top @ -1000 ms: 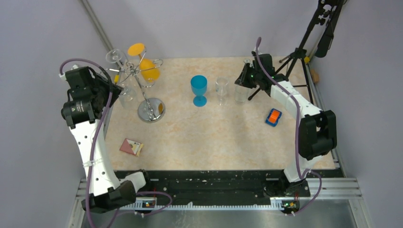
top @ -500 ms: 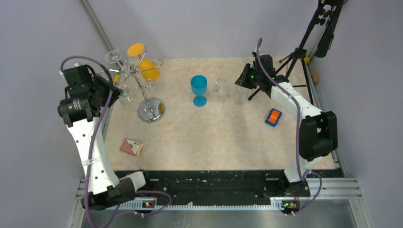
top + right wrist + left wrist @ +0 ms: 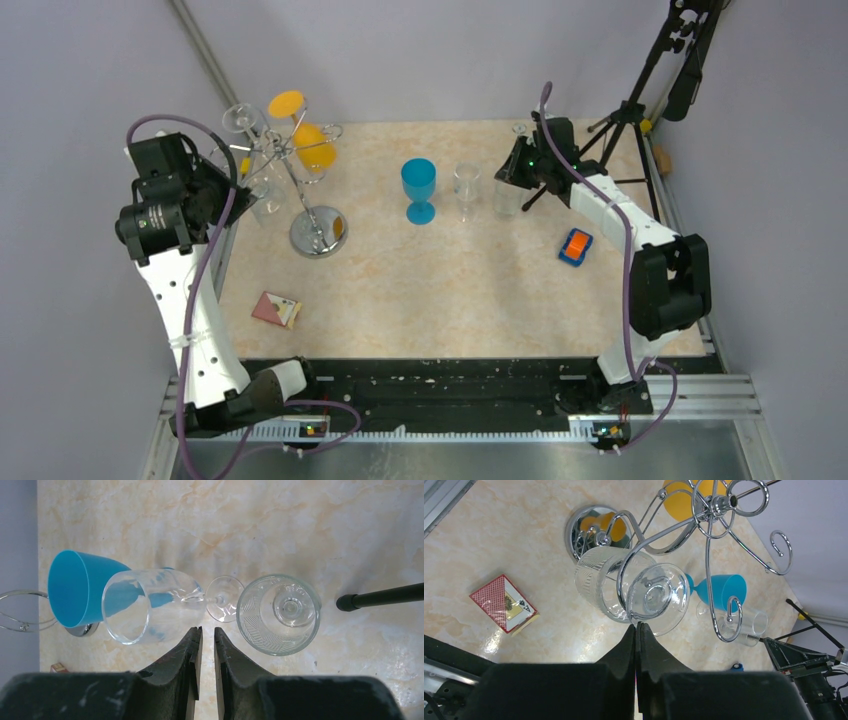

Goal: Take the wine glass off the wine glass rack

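From above, my left gripper (image 3: 232,188) is at the rack (image 3: 297,185) in the table's (image 3: 450,290) far left corner. It sits just beside the clear glass (image 3: 262,192), which hangs bowl-down from a near arm. My right gripper (image 3: 513,175) hovers over the standing glasses (image 3: 508,198), well apart from the rack.

On my left wrist, my fingers are pressed together with nothing between them. Their tips sit just under the glass's foot, which rests in a wire loop.

On my right wrist, my fingers show a narrow gap and hold nothing.

I judge this to be the approach step. Next I must spread my left fingers, take the bowl or stem, and slide the foot out along the wire rather than pull down.
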`<state>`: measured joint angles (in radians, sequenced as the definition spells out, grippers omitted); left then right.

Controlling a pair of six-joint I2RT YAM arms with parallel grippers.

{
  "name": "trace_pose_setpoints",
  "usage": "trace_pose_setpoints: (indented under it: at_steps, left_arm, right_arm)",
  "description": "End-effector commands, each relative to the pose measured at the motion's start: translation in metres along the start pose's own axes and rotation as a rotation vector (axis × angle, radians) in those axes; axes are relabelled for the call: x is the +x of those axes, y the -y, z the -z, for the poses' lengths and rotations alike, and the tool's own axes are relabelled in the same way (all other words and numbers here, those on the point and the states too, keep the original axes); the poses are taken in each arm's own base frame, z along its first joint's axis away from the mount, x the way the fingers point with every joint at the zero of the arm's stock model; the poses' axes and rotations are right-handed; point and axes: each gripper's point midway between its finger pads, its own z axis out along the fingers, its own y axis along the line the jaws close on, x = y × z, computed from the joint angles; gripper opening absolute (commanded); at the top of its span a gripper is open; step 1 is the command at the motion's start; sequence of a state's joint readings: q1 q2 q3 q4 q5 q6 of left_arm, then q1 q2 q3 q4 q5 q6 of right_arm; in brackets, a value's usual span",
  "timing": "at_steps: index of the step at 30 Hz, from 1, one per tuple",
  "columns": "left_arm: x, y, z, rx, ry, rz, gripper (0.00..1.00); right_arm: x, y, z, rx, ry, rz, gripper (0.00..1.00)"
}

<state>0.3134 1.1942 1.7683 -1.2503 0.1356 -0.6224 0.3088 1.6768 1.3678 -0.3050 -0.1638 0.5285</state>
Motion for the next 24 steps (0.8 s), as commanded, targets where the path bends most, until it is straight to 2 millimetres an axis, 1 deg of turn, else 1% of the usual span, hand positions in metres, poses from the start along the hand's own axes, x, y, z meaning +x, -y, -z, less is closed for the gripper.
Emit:
trace_pose_setpoints:
  at_steps: [1, 6, 7, 8, 10, 14, 17, 18, 20, 22, 24]
  left_arm:
    - [-0.006, 0.007, 0.011, 0.027, 0.027, -0.013, 0.00]
    - [-0.008, 0.010, 0.011, 0.050, 0.043, -0.003, 0.00]
    - [-0.007, 0.009, 0.010, 0.045, 0.040, -0.002, 0.03]
    - [-0.006, 0.006, 0.009, 0.031, 0.039, 0.002, 0.09]
    - [-0.004, 0.002, 0.007, 0.014, 0.038, 0.003, 0.17]
    - [-0.003, -0.005, 0.006, -0.010, 0.051, 0.005, 0.40]
    - [-0.003, -0.006, 0.003, -0.006, 0.058, 0.001, 0.52]
    - [-0.002, -0.007, 0.001, -0.008, 0.061, 0.002, 0.55]
    - [-0.002, -0.005, -0.007, 0.021, 0.069, 0.013, 0.58]
    - [0.000, 0.003, -0.009, 0.076, 0.077, 0.025, 0.60]
    - [0.000, 0.005, -0.011, 0.102, 0.089, 0.031, 0.61]
  right_arm:
    - [-0.026, -0.012, 0.016, -0.033, 0.090, 0.002, 0.17]
    - [-0.026, -0.012, 0.016, -0.035, 0.092, 0.004, 0.17]
    - [-0.026, -0.012, 0.016, -0.035, 0.091, 0.003, 0.17]
    - [-0.026, -0.012, 0.016, -0.035, 0.091, 0.003, 0.17]
    - [-0.025, -0.011, 0.015, -0.034, 0.089, 0.003, 0.17]
    - [-0.025, -0.011, 0.014, -0.035, 0.088, 0.003, 0.17]
    - [-0.025, -0.012, 0.015, -0.039, 0.087, 0.001, 0.17]
    - [-0.025, -0.012, 0.014, -0.040, 0.087, 0.002, 0.17]
    - [-0.025, -0.012, 0.015, -0.041, 0.087, 0.002, 0.17]
    - [-0.024, -0.012, 0.015, -0.041, 0.085, 0.002, 0.17]
    - [-0.025, -0.012, 0.016, -0.041, 0.087, 0.002, 0.17]
